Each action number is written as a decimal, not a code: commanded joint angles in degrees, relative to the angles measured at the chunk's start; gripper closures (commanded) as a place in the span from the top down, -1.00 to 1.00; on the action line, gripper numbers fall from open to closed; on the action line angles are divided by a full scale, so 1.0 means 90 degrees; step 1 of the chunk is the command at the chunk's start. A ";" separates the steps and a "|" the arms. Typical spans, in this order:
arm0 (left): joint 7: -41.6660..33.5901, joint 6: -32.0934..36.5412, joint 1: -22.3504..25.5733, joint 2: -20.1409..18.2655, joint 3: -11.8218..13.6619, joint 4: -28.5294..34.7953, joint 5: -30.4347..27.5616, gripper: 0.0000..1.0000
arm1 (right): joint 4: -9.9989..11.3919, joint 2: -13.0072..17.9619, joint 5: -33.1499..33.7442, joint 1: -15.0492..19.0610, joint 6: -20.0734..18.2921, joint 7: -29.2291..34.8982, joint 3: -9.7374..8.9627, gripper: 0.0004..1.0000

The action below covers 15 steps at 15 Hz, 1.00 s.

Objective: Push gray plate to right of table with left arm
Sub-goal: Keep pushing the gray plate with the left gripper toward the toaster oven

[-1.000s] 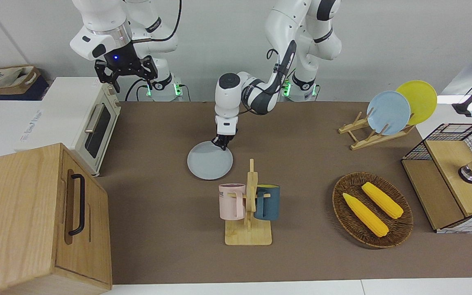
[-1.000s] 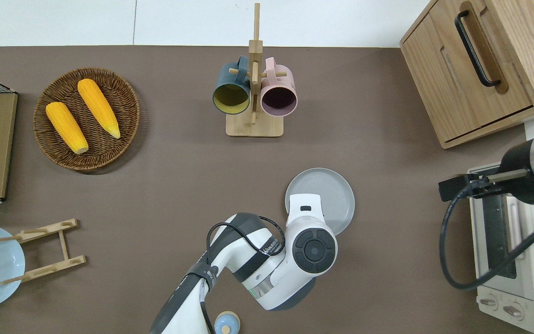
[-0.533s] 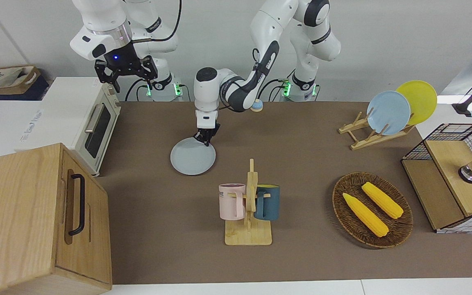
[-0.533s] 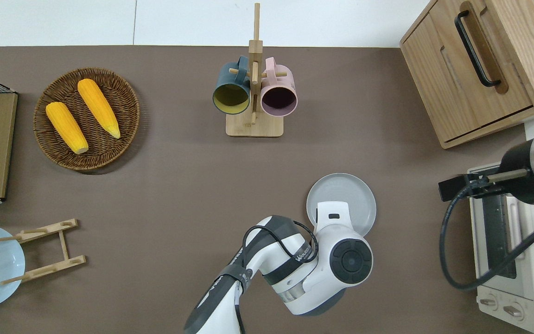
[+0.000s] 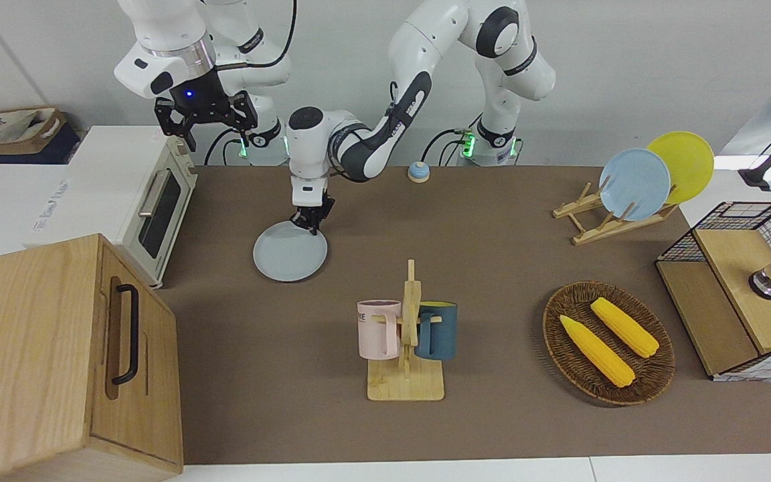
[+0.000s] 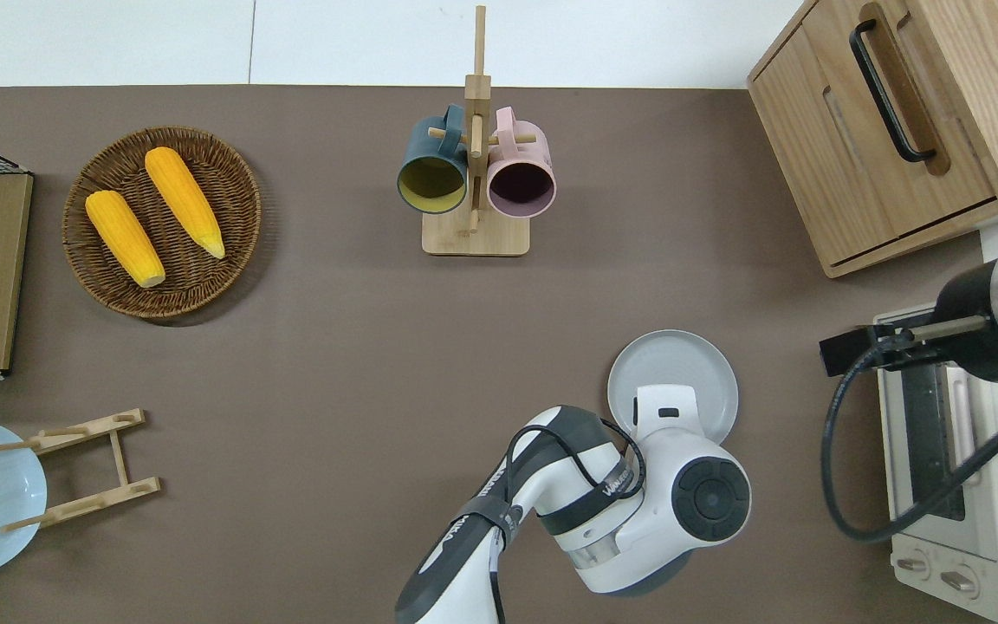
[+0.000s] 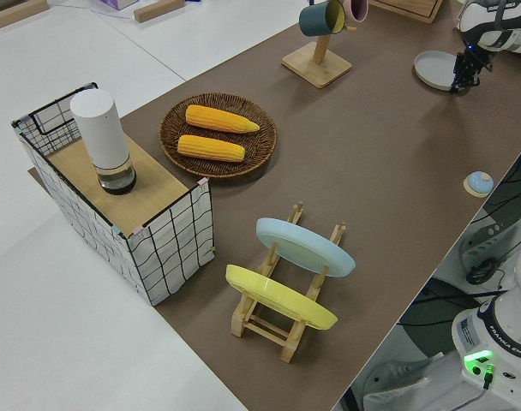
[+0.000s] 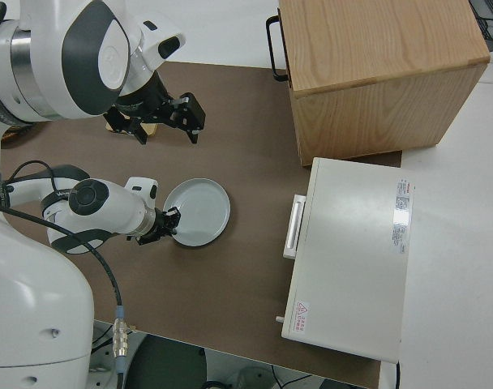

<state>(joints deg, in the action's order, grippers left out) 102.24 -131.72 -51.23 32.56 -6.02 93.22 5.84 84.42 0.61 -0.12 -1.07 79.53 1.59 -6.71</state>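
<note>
The gray plate [image 5: 290, 253] [image 6: 672, 368] [image 8: 199, 211] lies flat on the brown table [image 5: 492, 415], a short way from the toaster oven at the right arm's end. My left gripper [image 5: 310, 225] [image 8: 170, 221] is down at the plate, shut, its tips touching the plate's edge nearest the robots, on the side toward the left arm. In the overhead view the white wrist covers the tips and part of the plate. The right arm is parked with its gripper [image 5: 215, 130] [image 8: 167, 134] open and nothing in it.
A toaster oven [image 5: 151, 207] and a wooden cabinet [image 5: 64, 355] fill the right arm's end. A mug rack [image 5: 405, 335] stands farther from the robots than the plate. A corn basket [image 5: 653, 371], a plate rack [image 5: 600, 224] and a wire crate [image 5: 733, 288] are at the left arm's end.
The left arm has swept toward the right arm's end of the table. The gray plate slid with it, closer to the toaster oven. The right arm has not moved.
</note>
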 commanded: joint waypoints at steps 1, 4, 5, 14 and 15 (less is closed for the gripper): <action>0.0114 0.0173 -0.0148 0.0317 0.0044 -0.0241 0.0230 -0.43 | -0.0025 0.0040 -0.0065 0.0129 -0.0077 -0.0001 -0.0095 0.97; 0.0056 0.0231 -0.0148 0.0269 0.0064 -0.0241 0.0269 0.42 | -0.0025 0.0040 -0.0065 0.0129 -0.0077 -0.0001 -0.0095 0.97; 0.0017 0.0338 -0.0148 0.0249 0.0074 -0.0250 0.0269 0.82 | -0.0025 0.0040 -0.0065 0.0129 -0.0077 -0.0001 -0.0095 0.97; -0.0519 0.1363 -0.0021 -0.0160 0.0132 -0.0573 0.0357 0.99 | -0.0025 0.0040 -0.0065 0.0129 -0.0077 -0.0001 -0.0085 0.97; -0.0627 0.1490 -0.0021 -0.0258 0.0142 -0.0573 0.0328 0.98 | -0.0025 0.0040 -0.0065 0.0129 -0.0077 -0.0001 -0.0094 0.97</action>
<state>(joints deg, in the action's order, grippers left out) 99.68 -122.42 -51.45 32.59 -5.24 88.40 8.29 84.42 0.61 -0.12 -1.07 79.53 1.59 -6.71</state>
